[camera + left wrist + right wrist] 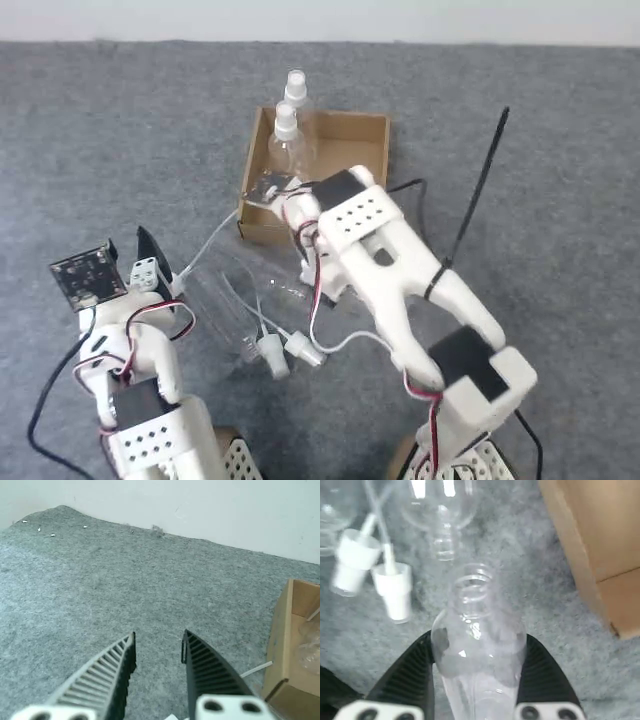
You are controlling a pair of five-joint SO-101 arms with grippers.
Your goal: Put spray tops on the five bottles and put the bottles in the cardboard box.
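Right wrist view: right gripper (477, 647) pinching uncapped bottle (472, 605); left gripper (159, 637) spread, empty. Step: capping. Next, likely: seat loose spray top (395, 587) on neck.

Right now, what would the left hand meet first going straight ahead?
The way ahead of the left hand looks free: likely bare grey carpet, then the white wall. The cardboard box sits off to one side.

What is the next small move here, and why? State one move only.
Probably send the open, empty left gripper to pick up a white plastic spray top from the grey felt. The right gripper grips a clear plastic bottle whose threaded neck is uncapped, and two tops lie loose nearby.
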